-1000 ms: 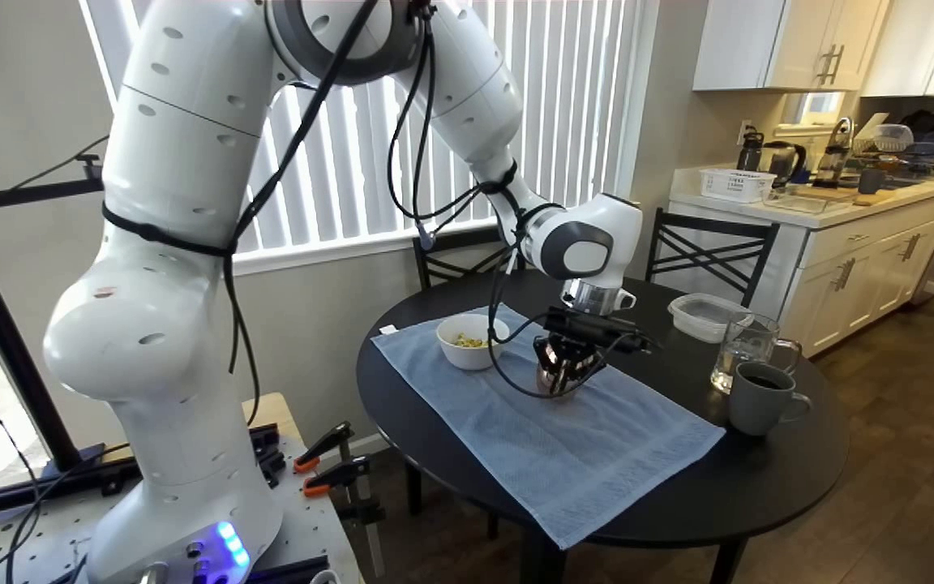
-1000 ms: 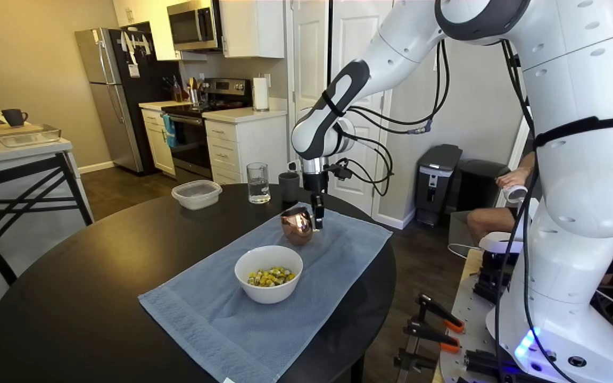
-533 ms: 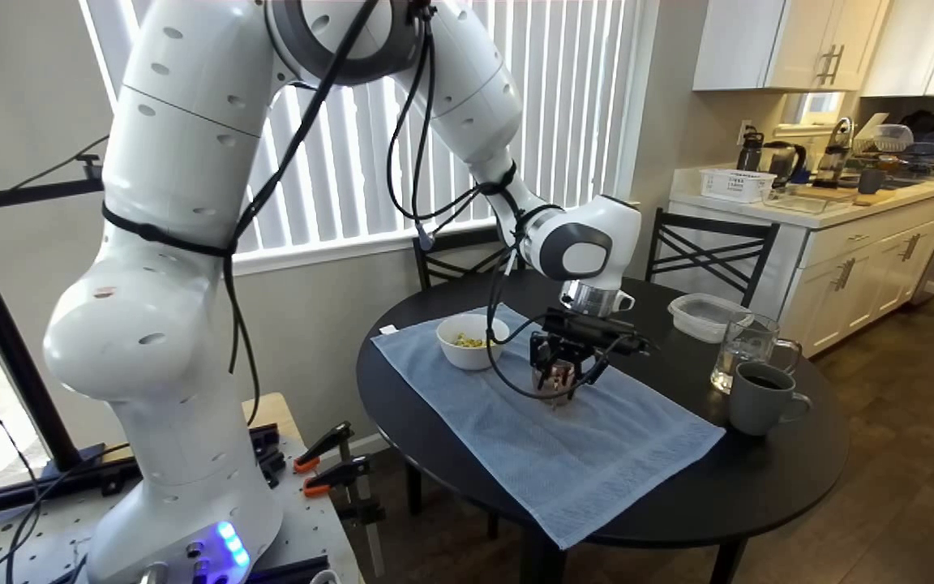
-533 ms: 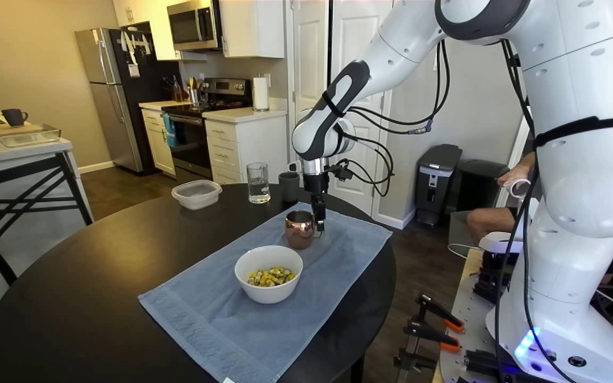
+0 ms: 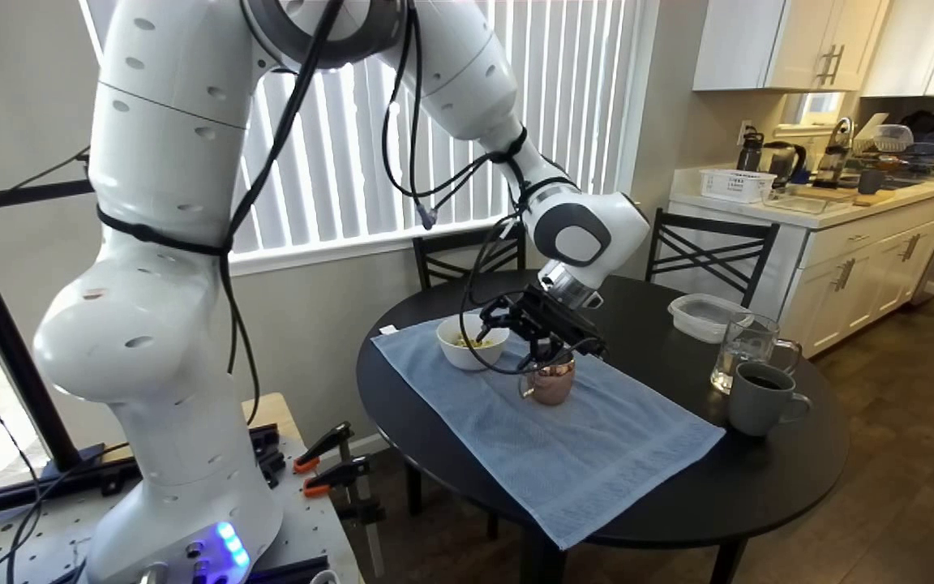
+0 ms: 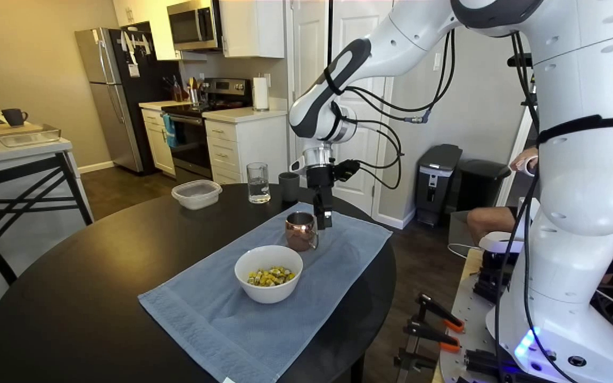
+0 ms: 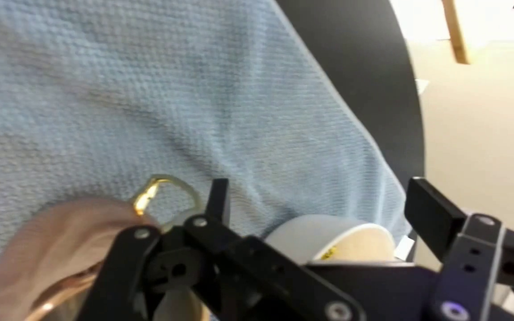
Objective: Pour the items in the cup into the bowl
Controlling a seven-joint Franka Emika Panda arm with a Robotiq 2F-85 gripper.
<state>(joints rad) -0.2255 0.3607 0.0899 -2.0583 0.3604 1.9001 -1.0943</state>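
Observation:
The copper cup (image 6: 300, 234) stands upright on the blue towel in both exterior views, its handle (image 5: 525, 386) on the side near my gripper. The white bowl (image 6: 269, 291) sits beside it and holds several small yellow-wrapped items (image 6: 272, 277). My gripper (image 7: 324, 200) is open, its fingers wide apart with nothing between them. It hovers just above and beside the cup, clear of the handle, and tilts toward the bowl in an exterior view (image 5: 506, 345). In the wrist view the cup (image 7: 56, 249) is partly hidden behind a finger; its inside barely shows.
A blue towel (image 6: 221, 319) covers part of the round black table (image 6: 88, 287). Toward the table's edge are a dark grey mug (image 5: 761, 397), a glass of water (image 5: 741, 353) and a clear plastic container (image 5: 704, 318). Cables hang loosely around the wrist.
The cup has gone from tilted in my gripper's hold to upright on the towel. My jaws have opened and let it go, and the gripper has backed off and turned toward the bowl.

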